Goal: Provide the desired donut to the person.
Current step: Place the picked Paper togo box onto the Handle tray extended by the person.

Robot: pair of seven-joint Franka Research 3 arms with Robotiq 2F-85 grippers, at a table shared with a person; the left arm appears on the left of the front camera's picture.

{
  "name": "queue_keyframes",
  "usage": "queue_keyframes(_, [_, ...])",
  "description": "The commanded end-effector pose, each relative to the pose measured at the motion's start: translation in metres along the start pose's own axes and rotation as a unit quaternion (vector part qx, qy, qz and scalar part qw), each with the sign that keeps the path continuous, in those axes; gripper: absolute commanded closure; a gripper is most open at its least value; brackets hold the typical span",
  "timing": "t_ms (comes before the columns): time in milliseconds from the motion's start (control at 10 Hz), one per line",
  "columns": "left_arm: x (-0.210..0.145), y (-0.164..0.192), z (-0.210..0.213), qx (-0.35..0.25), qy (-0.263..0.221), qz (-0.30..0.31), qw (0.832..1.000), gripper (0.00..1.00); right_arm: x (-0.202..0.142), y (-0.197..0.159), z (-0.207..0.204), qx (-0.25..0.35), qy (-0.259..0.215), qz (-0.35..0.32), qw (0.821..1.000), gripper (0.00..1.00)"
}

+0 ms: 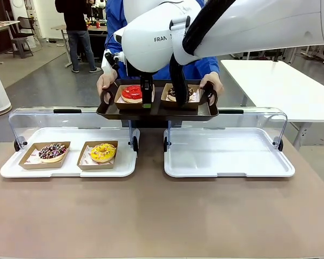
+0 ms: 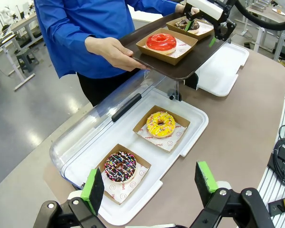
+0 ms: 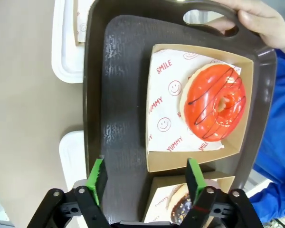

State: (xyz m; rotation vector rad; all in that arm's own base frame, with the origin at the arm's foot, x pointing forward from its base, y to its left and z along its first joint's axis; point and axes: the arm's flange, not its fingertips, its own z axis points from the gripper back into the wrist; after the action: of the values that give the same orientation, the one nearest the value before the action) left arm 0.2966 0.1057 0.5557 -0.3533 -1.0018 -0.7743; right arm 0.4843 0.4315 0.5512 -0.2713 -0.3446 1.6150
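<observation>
Front view. You see the person (image 1: 191, 69) in a bright blue jacket standing at the table's far edge, holding a dark serving tray (image 1: 156, 111) level by its two end handles, one hand (image 1: 105, 83) at each end. On the tray sit two cardboard boats side by side: the red-glazed donut (image 1: 132, 92) toward the tray's left end and the chocolate donut (image 1: 181, 93) toward its right end. The right arm reaches over the tray from the right, and its right gripper (image 1: 147, 93) hangs beside the red donut's boat. On the table, the white left display tray (image 1: 68, 168) holds a sprinkled chocolate donut (image 1: 52, 151) near its left edge and a yellow-glazed donut (image 1: 102, 152) near its right edge; the white right display tray (image 1: 229, 162) lies beside it.

Left wrist view. You look past the left gripper (image 2: 152, 184), its green pads spread apart with nothing between them, held above the sprinkled donut's corner of the left display tray. The serving tray is raised beyond the clear lid (image 2: 104, 124).

Right wrist view. The right gripper's green pads (image 3: 97, 173) stand spread over the serving tray's near edge, grasping nothing; the nearer corner of the red donut's boat (image 3: 197, 161) lies between them, untouched.
</observation>
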Motion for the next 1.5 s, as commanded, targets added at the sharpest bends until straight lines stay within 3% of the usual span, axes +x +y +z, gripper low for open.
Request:
queue_keyframes(0, [0.0,0.0,0.0,-0.004,-0.004,0.003,1.0,0.0,-0.003,-0.001,0.005,0.018,-0.009,0.011,1.0,0.0])
queue_keyframes(300, [0.0,0.0,0.0,-0.004,-0.004,0.003,1.0,0.0,-0.007,-0.009,0.005,0.025,-0.003,-0.024,0.999,0.0])
queue_keyframes(400, [0.0,0.0,0.0,-0.004,-0.004,0.003,1.0,0.0,-0.006,-0.014,0.002,0.073,0.037,-0.048,0.995,0.0])
queue_keyframes(500, [0.0,0.0,0.0,-0.004,-0.004,0.003,1.0,0.0,-0.004,-0.005,0.004,0.008,-0.001,-0.008,1.0,0.0])
queue_keyframes(1400, [0.0,0.0,0.0,-0.004,-0.004,0.003,1.0,0.0,-0.004,-0.005,0.004,0.008,-0.001,-0.008,1.0,0.0])
